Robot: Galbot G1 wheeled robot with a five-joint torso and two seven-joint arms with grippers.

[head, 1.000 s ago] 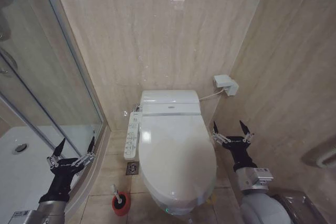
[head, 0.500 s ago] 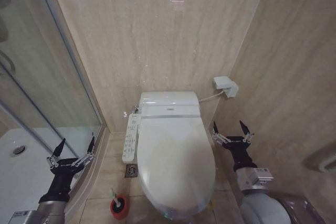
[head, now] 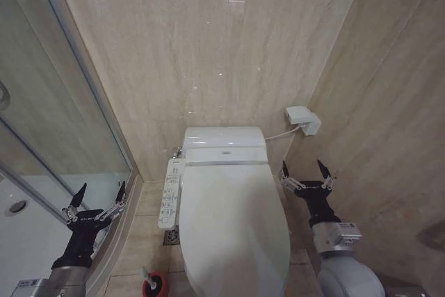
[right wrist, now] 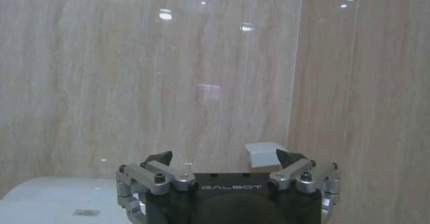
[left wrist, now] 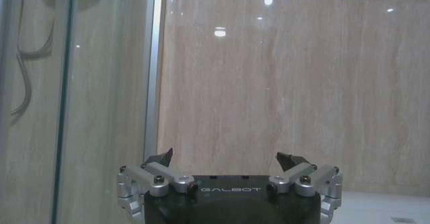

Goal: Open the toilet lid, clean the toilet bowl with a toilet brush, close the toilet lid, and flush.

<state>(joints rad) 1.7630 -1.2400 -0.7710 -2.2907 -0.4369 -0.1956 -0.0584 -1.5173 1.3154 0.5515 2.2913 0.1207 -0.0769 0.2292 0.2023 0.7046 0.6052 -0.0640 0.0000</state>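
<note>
Centrally, the toilet lid (head: pixel 233 224) lies shut over the toilet bowl, hiding it.
Left tool (head: pixel 96 195) and right tool (head: pixel 304 171) hover either side, fingers spread wide, empty; the toilet brush (head: pixel 152 284) on the floor is cut off.

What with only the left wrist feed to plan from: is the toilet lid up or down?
Observer: Down. In the head view the lid lies closed.
Operator: Where's the brush?
Observer: The brush stands in its red holder on the floor, left of the lid.
Operator: And the right gripper?
Observer: The right gripper is open, raised beside the lid's right edge, holding nothing.
</note>
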